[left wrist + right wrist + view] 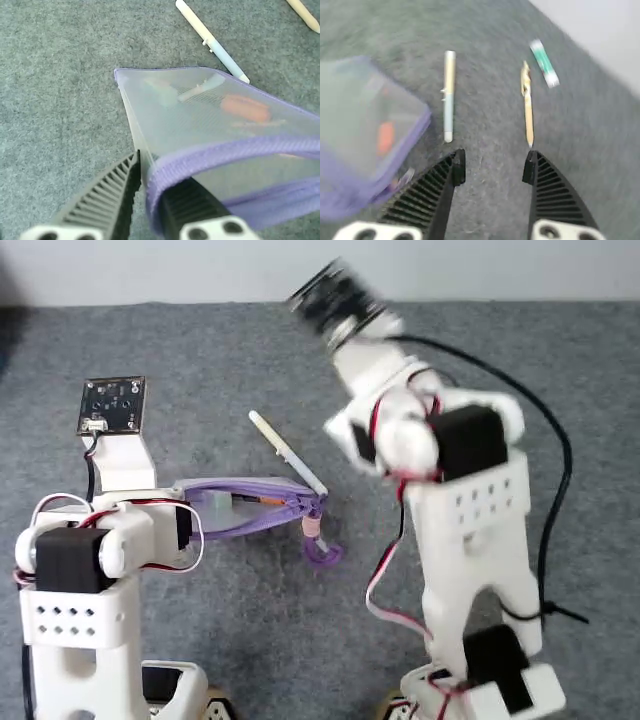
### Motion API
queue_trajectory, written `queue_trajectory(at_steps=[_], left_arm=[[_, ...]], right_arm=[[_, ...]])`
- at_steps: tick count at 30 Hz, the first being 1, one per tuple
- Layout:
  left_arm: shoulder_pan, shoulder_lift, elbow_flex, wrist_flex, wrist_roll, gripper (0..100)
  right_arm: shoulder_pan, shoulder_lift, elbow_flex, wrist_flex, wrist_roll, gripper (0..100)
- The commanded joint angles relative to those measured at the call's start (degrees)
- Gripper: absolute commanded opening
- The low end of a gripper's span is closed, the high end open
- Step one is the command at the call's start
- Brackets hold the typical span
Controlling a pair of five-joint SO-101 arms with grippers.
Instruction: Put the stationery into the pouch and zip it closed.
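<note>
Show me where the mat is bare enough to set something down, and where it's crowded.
Bare: the mat between the two arm bases, nearer than the pouch in the left gripper, and the far-left corner. Crowded: past the pouch, where the pen, the pencil and a green-and-white stick lie ahead of the open right gripper.

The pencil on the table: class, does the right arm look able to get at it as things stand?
Probably yes. The right gripper hangs open just short of the pencil, with only bare table between them, and the pen lies well apart from it.
</note>
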Motion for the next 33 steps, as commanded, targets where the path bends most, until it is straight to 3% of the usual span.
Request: queue_trajectory(at_steps=[1, 8, 17, 22, 25, 33], left_arm=[[-0.26, -0.18, -0.13, -0.35, 0.53, 1], [-0.26, -0.18, -0.13, -0.35, 0.53, 1], [-0.26, -0.18, -0.13, -0.35, 0.53, 1], [-0.26, -0.18, -0.13, -0.35, 0.53, 1], [-0.26, -0.18, -0.13, -0.44, 0.53, 1], [-0.26, -0.18, -0.13, -0.44, 0.53, 1]], right_arm=[[5.23, 3.91, -2.11, -4.35, -8.62, 20.4], [9.19, 18.33, -2.2, -17.89, -16.35, 20.4], [9.71, 33.63, -2.2, -46.73, -21.45, 19.9], [9.98, 41.54, -2.37, -62.2, -21.19, 0.0], [10.59, 45.49, -2.37, -70.2, -21.27, 4.6], [12.18, 55.52, -2.46, -91.21, -21.19, 4.6]])
